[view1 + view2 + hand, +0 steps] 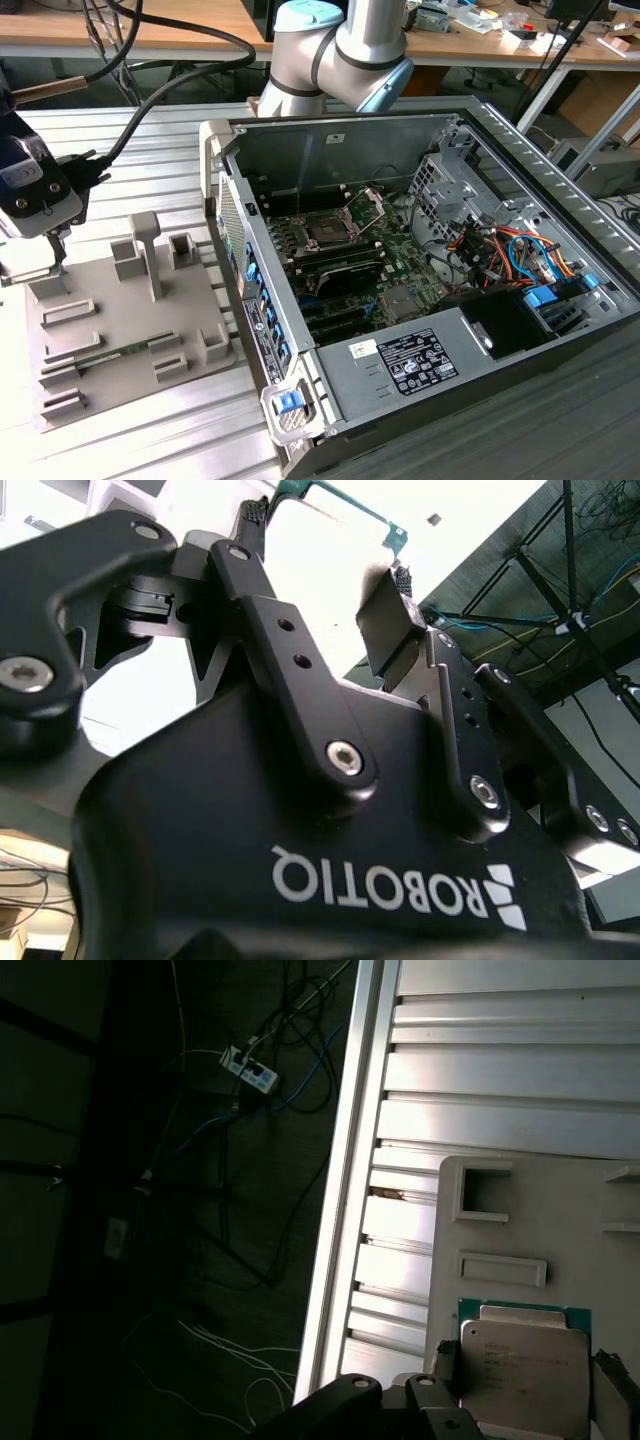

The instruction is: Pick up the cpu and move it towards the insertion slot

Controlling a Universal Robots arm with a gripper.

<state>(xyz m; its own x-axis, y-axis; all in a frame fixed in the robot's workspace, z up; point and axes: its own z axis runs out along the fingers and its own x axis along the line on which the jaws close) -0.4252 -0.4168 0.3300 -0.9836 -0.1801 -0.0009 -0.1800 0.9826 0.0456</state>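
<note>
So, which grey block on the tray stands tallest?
The slim post with the wider cap, near the middle of the tray; all the other blocks are low.

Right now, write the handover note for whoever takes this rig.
Claw: at the end of the grey tray on the exterior view's left, right at the cpu; grip cannot be confirmed.
Insertion slot: inside the open computer case, bracket swung open.
Done: claw is at the cpu.
Left: cpu is not yet near the slot.
</note>
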